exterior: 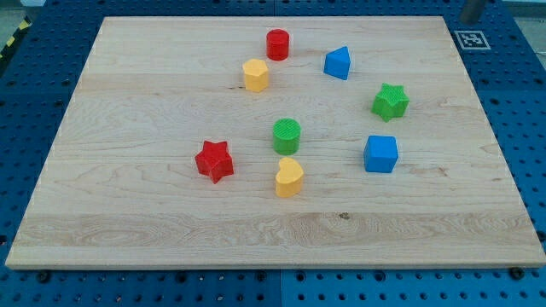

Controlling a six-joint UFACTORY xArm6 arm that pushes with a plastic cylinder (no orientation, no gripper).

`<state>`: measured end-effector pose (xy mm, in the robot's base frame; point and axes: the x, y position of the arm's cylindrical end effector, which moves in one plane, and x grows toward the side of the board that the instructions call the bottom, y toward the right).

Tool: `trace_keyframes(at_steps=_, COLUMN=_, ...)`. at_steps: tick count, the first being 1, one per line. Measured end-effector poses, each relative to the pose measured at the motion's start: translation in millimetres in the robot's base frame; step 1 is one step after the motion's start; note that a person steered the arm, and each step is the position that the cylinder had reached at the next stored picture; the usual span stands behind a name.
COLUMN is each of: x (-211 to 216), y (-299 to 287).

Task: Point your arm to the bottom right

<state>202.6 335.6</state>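
Several blocks lie on the wooden board [128,213]. A red cylinder [277,44], a yellow hexagon [255,75] and a blue triangular block [338,63] sit near the view's top centre. A green star [390,101] and a blue cube [380,154] are at the right. A green cylinder [287,136], a red star [213,161] and a yellow heart [288,177] are in the middle. A short grey piece, apparently my rod, enters at the view's top right, with my tip [467,20] just beyond the board's top right corner, far from all the blocks.
The board rests on a blue pegboard table [520,102]. A black-and-white marker tag [470,39] lies just off the board's top right corner. Yellow-black tape [12,40] shows at the view's top left.
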Motion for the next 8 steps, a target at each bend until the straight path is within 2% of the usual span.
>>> trace_keyframes(at_steps=6, x=-6, y=1)
trace_keyframes(at_steps=8, x=95, y=2)
